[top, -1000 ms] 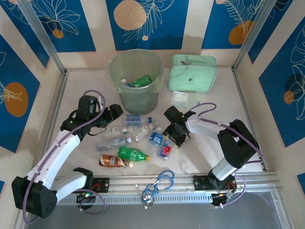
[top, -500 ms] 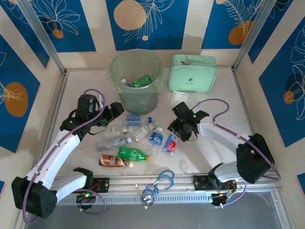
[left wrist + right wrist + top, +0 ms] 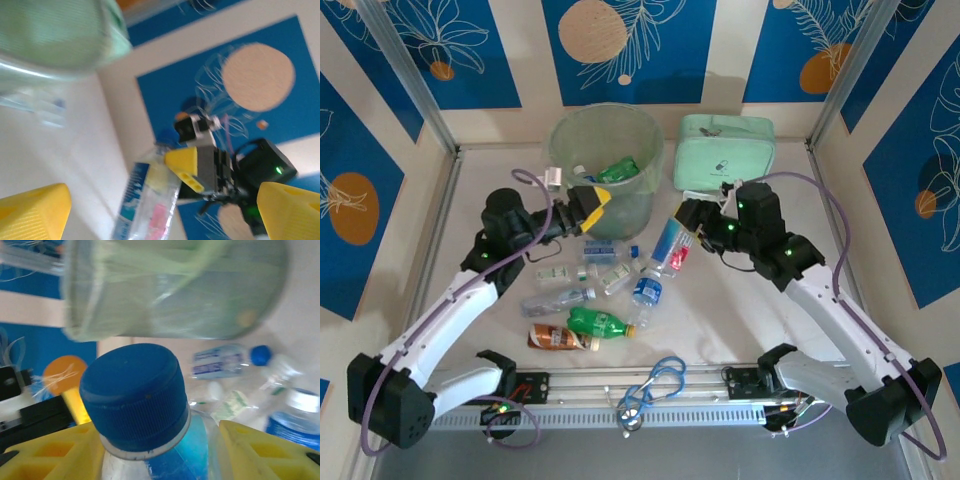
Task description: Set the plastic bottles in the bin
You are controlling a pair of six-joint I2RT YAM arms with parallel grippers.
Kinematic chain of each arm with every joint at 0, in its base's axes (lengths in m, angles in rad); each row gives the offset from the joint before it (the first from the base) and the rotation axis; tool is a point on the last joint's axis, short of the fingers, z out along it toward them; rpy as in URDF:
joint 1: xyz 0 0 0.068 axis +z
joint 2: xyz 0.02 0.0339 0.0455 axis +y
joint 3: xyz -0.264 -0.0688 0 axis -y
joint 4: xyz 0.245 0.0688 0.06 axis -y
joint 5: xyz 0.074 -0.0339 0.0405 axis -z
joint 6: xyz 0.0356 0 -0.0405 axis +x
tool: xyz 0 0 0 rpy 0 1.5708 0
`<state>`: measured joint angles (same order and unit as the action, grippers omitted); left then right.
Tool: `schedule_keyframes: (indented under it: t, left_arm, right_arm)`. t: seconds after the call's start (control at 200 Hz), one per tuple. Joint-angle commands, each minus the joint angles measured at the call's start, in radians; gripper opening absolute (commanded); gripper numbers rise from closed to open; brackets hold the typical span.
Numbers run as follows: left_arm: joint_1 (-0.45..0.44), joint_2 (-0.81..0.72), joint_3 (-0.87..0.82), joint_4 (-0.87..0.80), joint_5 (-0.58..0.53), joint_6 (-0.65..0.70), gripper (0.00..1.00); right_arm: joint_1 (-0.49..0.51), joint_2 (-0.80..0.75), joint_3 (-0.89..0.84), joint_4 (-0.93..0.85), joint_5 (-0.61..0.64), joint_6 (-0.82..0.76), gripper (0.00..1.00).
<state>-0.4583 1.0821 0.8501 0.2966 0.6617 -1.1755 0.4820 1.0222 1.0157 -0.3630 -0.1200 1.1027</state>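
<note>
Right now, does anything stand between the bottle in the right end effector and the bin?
Nothing visible does. The right end effector grips the bottle beside the bin, with bare space between them. The left end effector hangs open at the bin's near left side, off that line.

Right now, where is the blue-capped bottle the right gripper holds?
In the top view the bottle hangs from the right gripper, just right of the bin and near-left of the mint-green case.
</note>
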Motion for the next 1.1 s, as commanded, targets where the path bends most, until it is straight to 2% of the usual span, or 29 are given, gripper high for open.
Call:
schedule_keyframes:
  t: [0.0, 0.105, 0.27, 0.38, 0.58, 1.095]
  left_arm:
    - [-0.084, 0.043, 0.034, 0.181, 0.062, -0.020, 0.96]
    - [-0.128, 0.084, 0.034, 0.222, 0.060, -0.029, 0.97]
    - [-0.180, 0.187, 0.023, 0.521, 0.117, -0.194, 0.97]
    - [-0.210, 0.240, 0.034, 0.647, 0.147, -0.253, 0.95]
    - [-0.241, 0.270, 0.059, 0.676, 0.180, -0.256, 0.83]
    - [-0.241, 0.265, 0.038, 0.709, 0.181, -0.258, 0.58]
  right_arm:
    - [0.001, -0.012, 0.041, 0.143, -0.139, 0.001, 0.56]
    - [0.001, -0.017, 0.046, 0.214, -0.186, 0.028, 0.56]
    - [0.001, -0.022, 0.028, 0.333, -0.248, 0.091, 0.57]
    - [0.002, -0.021, 0.018, 0.379, -0.266, 0.115, 0.57]
    - [0.001, -0.020, 0.001, 0.429, -0.271, 0.143, 0.58]
    - [-0.003, -0.033, -0.021, 0.438, -0.259, 0.155, 0.60]
